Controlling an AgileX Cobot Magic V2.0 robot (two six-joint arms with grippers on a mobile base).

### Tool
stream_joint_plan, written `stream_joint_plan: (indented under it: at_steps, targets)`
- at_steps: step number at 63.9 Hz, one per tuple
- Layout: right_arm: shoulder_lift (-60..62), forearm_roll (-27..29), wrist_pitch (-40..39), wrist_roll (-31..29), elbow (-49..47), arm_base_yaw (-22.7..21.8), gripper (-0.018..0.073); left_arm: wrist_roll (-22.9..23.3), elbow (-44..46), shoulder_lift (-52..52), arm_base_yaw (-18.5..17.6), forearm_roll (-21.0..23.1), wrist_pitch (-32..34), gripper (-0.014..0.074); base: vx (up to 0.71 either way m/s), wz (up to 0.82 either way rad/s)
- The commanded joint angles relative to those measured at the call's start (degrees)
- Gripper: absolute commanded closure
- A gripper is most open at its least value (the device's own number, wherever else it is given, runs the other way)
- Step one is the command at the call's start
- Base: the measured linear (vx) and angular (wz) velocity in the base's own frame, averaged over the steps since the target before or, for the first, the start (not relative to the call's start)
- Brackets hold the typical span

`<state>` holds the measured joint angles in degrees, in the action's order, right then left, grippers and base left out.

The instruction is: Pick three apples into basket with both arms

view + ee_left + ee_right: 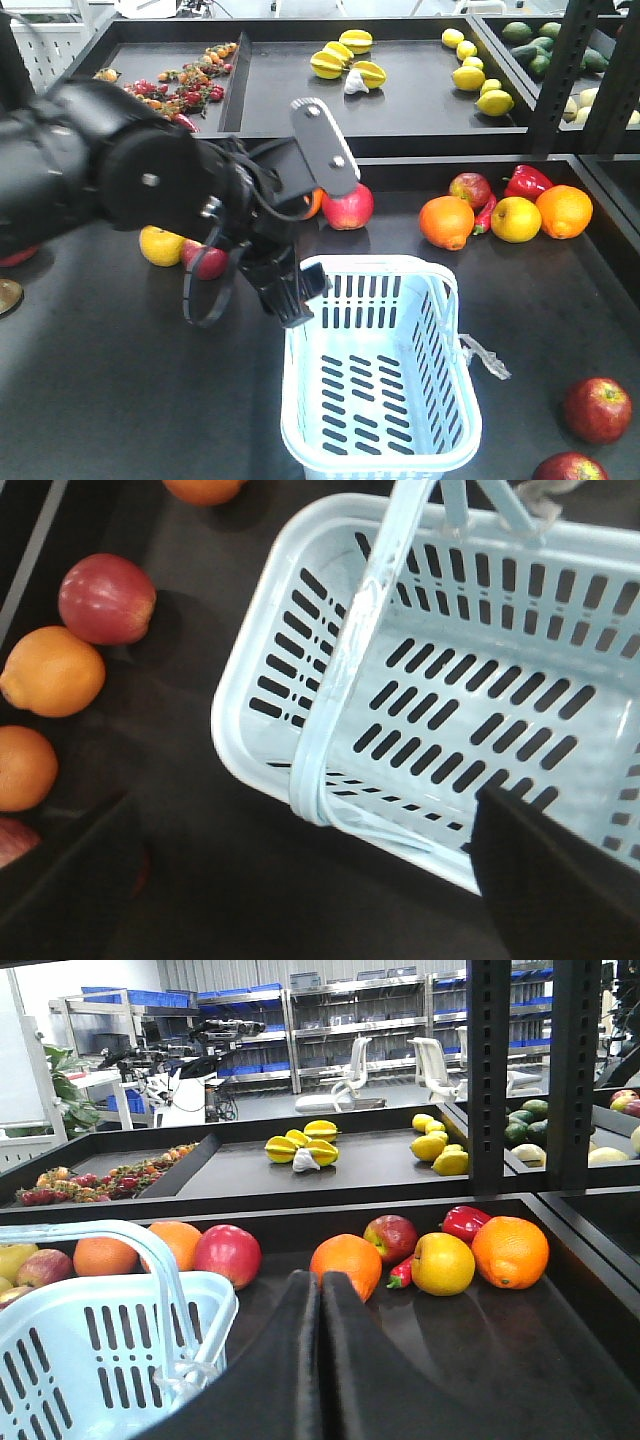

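In the front view, my left gripper (290, 300) hangs at the back left corner of the basket (400, 263), just over its rim. The basket sits in the middle of the worktop (120, 400) and has nothing in it. One red apple (348, 207) lies just behind it. Another apple (205, 262) peeks out from under my left arm. The front right apples (597, 408) lie well apart from the basket.

In the left wrist view, the two fingers (70, 880) are spread wide and hold nothing. The basket's rim runs between them. One finger is over the inside and the other is over the dark worktop. A red apple (106, 598) lies off to the side, next to two oranges (50, 670).

In the right wrist view, my right gripper (320, 1285) is pressed tight together with nothing in it. The basket shows low on its left.

I think no apple is picked yet, so the job is just starting. To do it well, I would move the left gripper off the basket and over the near apple. Then I would go straight down with a finger on each side of its round middle. I would squeeze softly so it does not roll away. The right gripper must spread before it reaches for the front right apples. I must leave the oranges and the yellow apple (516, 219) alone.
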<state>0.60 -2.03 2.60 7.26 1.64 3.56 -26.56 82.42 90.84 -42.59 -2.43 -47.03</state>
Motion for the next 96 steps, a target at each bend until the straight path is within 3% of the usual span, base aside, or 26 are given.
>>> stream_joint_plan:
  at_steps: [1, 10, 20, 31, 42, 57, 64, 78, 96]
  targets:
    - [0.4, -0.3, -4.2, -0.3, 0.8, -0.1, 0.0568, 4.5, -0.1, -5.6, 0.5, 0.5, 2.7, -0.0027, 0.0, 0.0]
    - [0.4, -0.3, -4.2, -0.3, 0.8, -0.1, 0.0568, 9.9, -6.1, -11.6, 4.1, 0.4, 5.8, -0.002, 0.0, 0.0]
    - [0.4, -0.3, -4.2, -0.3, 0.8, -0.1, 0.0568, 14.3, -13.7, -18.7, 10.4, 0.2, 8.9, -0.0006, 0.0, 0.0]
    - [0.4, -0.3, -4.2, -0.3, 0.8, -0.1, 0.0568, 22.6, -21.6, -27.4, 17.6, -0.8, 9.4, 0.0004, 0.0, 0.0]
    - [0.4, -0.3, -4.2, -0.3, 0.8, -0.1, 0.0568, 34.9, -29.5, -36.5, 22.8, -6.6, 12.2, 0.0004, 0.0, 0.0]
    - [0.4, -0.3, -4.2, -0.3, 0.8, -0.1, 0.0568, 47.6, -38.2, -48.5, 24.9, -16.8, 9.3, 0.0004, 0.0, 0.0]
    - [0.4, -0.3, -4.2, -0.3, 0.8, -0.1, 0.0568, 50.1, -41.0, -54.1, 24.9, -18.2, 6.9, 0.0004, 0.0, 0.0]
    - [0.4, -0.3, -4.2, -0.3, 0.8, -0.1, 0.0568, 50.2, -44.0, -62.2, 24.9, -18.1, 6.5, 0.0004, 0.0, 0.0]
    - [0.4, -0.3, -5.3, -0.5, 0.8, -0.1, 0.0568, 50.2, -44.1, -63.9, 24.9, -18.0, 6.3, 0.0004, 0.0, 0.0]
